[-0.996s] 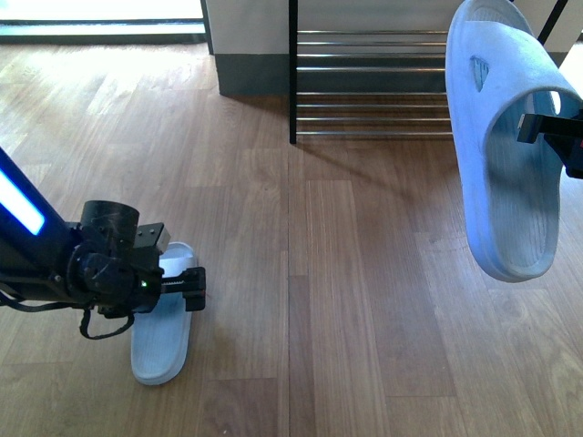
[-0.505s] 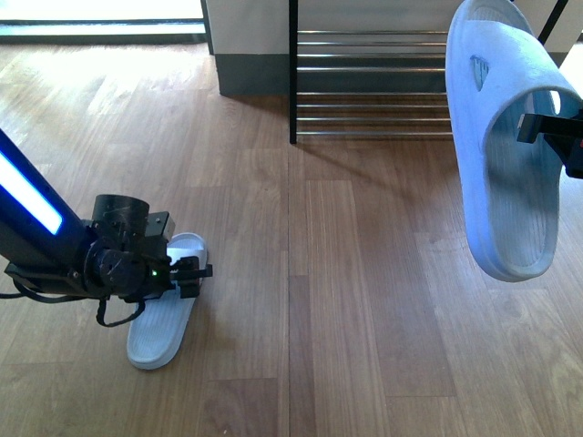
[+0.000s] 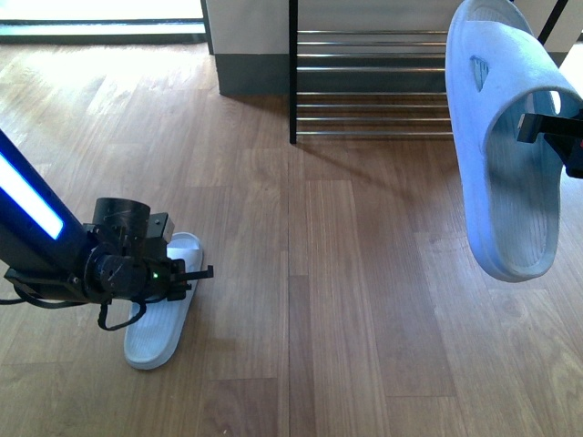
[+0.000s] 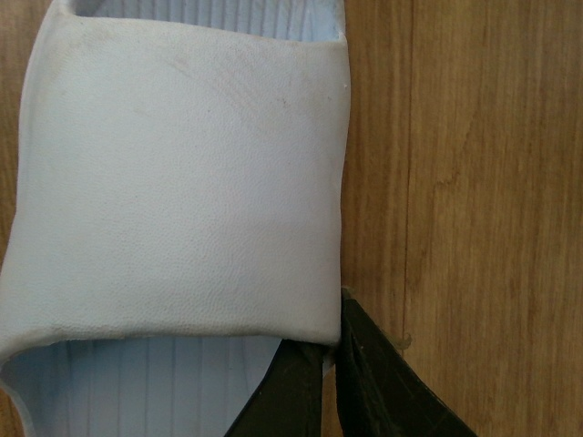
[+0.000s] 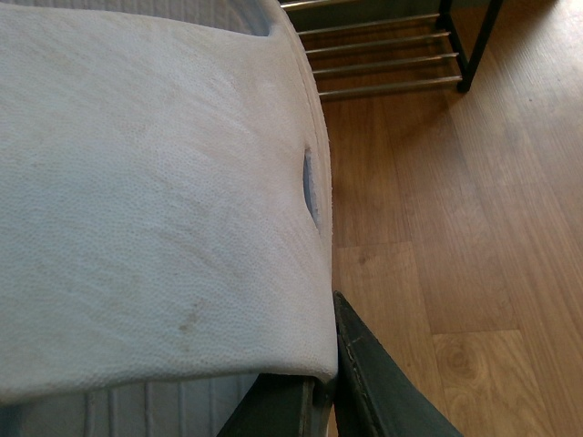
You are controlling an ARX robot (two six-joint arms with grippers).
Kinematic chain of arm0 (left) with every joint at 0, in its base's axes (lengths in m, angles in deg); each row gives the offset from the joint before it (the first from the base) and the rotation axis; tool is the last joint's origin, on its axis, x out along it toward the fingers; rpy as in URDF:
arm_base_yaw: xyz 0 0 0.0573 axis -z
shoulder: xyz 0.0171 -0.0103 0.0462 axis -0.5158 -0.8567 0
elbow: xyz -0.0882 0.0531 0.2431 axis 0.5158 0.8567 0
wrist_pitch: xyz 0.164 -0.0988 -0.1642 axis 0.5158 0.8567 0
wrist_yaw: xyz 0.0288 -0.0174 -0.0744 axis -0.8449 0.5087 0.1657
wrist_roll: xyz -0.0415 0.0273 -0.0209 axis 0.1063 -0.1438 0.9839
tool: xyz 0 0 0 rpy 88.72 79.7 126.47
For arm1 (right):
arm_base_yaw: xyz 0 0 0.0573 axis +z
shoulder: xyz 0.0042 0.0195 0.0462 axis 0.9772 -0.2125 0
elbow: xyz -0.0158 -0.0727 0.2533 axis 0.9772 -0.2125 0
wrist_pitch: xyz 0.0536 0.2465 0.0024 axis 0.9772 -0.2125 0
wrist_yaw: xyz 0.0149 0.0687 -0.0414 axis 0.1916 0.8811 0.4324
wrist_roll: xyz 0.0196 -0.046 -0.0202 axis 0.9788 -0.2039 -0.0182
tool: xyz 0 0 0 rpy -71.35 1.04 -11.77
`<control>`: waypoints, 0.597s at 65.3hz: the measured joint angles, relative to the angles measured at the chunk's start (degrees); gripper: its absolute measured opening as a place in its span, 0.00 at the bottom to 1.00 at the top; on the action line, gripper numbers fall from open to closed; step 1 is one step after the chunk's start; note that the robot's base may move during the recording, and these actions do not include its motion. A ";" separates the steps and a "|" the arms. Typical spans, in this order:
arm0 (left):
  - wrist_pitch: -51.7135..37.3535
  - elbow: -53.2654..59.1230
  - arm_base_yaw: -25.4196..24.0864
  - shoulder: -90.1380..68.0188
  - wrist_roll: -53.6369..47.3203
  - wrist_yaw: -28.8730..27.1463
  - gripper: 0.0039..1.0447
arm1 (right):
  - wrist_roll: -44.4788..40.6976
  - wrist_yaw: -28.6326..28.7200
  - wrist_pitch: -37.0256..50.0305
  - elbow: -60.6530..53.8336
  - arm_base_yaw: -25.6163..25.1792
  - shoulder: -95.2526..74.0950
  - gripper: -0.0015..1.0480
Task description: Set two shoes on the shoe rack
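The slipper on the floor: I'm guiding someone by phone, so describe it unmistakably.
From the shoe rack at the far wall, come down the wooden floor to the near left. The white slipper lies flat there at the left gripper; its twin hangs in the air on the right.

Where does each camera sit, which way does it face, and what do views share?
Front: on the body, facing forward-down: shoe rack, left gripper at floor slipper, right gripper holding raised slipper.
Left wrist: close over floor slipper's strap; fingers show.
Right wrist: past raised slipper toward shoe rack; fingers show.
Shared: front and right wrist both show the shoe rack.
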 joint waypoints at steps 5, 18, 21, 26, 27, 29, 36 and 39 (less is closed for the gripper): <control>-0.04 0.13 -0.37 0.22 0.15 -0.07 0.01 | 0.00 0.00 0.00 0.00 0.00 0.00 0.02; -0.42 1.49 -1.66 1.84 -0.31 -0.22 0.01 | 0.00 0.00 0.00 0.00 0.00 0.00 0.02; -0.46 1.79 -1.84 2.21 -0.55 -0.50 0.01 | 0.00 0.00 0.00 0.00 0.00 0.00 0.02; -0.94 2.99 -1.99 3.13 -0.79 -0.63 0.01 | 0.00 0.00 0.00 0.00 0.00 0.00 0.02; -1.05 3.34 -2.01 3.41 -0.79 -0.66 0.01 | -0.02 0.00 0.00 0.00 0.00 0.00 0.02; -1.44 4.44 -2.08 4.28 -1.27 -0.72 0.01 | 0.00 0.00 0.00 0.00 0.02 0.00 0.02; -2.97 8.20 -2.29 7.93 -2.62 -1.14 0.01 | 0.00 0.02 0.00 0.00 0.02 0.00 0.02; -3.98 9.94 -2.38 9.94 -3.52 -1.60 0.01 | 0.00 0.00 0.00 0.00 0.02 0.00 0.02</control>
